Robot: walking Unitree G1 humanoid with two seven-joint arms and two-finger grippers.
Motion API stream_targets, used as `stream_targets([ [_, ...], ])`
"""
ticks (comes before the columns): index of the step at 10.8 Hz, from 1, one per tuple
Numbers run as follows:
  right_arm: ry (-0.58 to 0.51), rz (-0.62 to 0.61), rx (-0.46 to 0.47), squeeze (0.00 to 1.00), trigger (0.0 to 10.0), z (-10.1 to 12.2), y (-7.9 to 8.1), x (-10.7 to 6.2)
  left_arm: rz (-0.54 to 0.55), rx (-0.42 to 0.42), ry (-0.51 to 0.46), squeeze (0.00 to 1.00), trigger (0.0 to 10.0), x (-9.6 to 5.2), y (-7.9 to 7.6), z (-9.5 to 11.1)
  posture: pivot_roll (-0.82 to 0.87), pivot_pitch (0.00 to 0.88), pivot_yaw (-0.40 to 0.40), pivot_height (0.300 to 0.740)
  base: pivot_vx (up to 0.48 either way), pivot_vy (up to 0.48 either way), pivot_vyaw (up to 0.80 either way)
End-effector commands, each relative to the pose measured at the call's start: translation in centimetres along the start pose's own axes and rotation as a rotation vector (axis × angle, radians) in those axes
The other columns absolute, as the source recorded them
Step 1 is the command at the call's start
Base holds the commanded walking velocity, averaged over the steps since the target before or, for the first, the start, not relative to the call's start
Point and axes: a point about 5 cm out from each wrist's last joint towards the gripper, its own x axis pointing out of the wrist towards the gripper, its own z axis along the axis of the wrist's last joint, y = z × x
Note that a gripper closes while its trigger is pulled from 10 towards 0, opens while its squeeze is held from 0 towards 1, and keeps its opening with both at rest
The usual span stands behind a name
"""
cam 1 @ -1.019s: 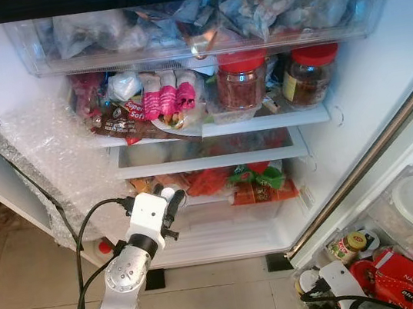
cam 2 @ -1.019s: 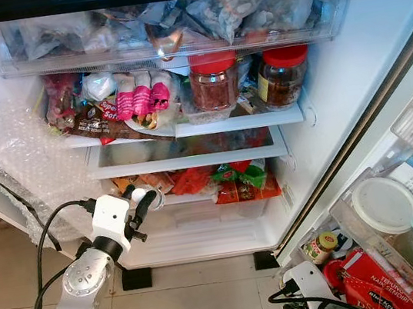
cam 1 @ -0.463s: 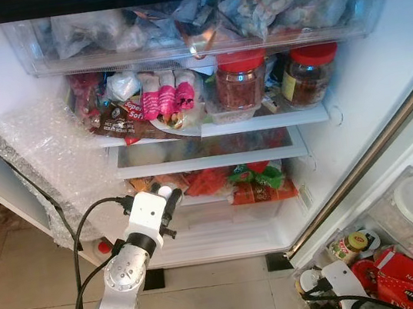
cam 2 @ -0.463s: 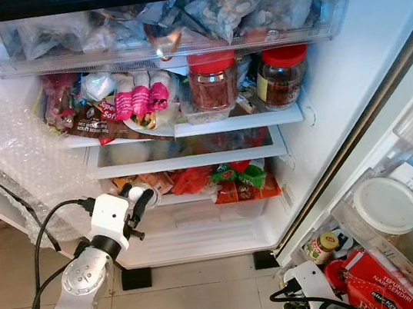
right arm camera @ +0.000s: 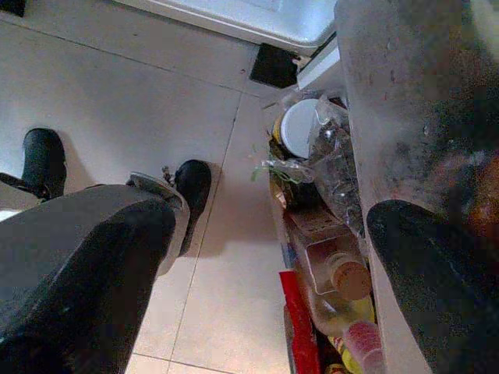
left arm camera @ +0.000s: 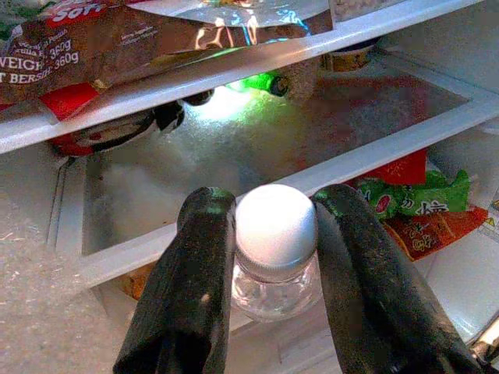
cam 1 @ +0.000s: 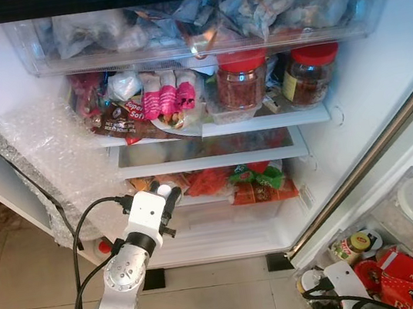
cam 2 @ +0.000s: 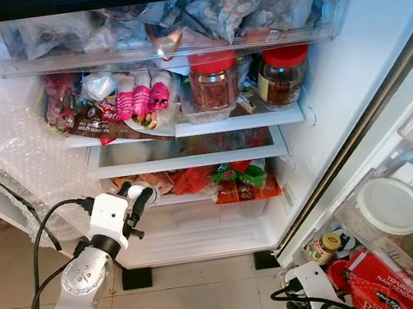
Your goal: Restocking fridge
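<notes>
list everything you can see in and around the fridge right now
top drawer: one, clear, top of fridge, packed with bags
jars: two, red lids, right of upper shelf
pink packs: a few, pink and white, upper shelf, middle
brown packet: one, brown, upper shelf, left
glass shelf: one, clear, below the upper shelf
green and red packets: several, lower compartment
bubble wrap: one sheet, clear, left wall of fridge
door bins: clear, right, holding a white lid, red packs, small jars
floor: beige tiles
bottle: one, clear, white cap, in left gripper
left gripper: shut on bottle, at lower compartment front
right gripper: open, low beside door bins
</notes>
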Motion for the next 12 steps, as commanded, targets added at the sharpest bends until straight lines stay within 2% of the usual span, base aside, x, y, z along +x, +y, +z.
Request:
stream_targets([
  [1, 0.015, -0.04, 0.028, 0.0, 10.0, -0.58, -0.8, -0.23, -0.002, 0.014, -0.025, 0.0, 10.0, 0.09, 0.06, 0.45, -0.14, 0.137, -0.027, 0.705, 0.0, 0.0, 0.0],
  [5, 0.012, -0.036, 0.027, 0.0, 10.0, -0.5, -0.81, -0.23, 0.002, 0.017, -0.031, 0.0, 10.0, 0.14, 0.09, 0.6, -0.14, 0.154, -0.032, 0.641, 0.0, 0.0, 0.0],
  [12, 0.01, -0.025, 0.021, 0.0, 10.0, -0.43, -0.83, -0.24, 0.023, 0.018, -0.041, 0.0, 10.0, 0.21, 0.19, 0.91, -0.14, 0.172, -0.037, 0.641, 0.0, 0.0, 0.0],
])
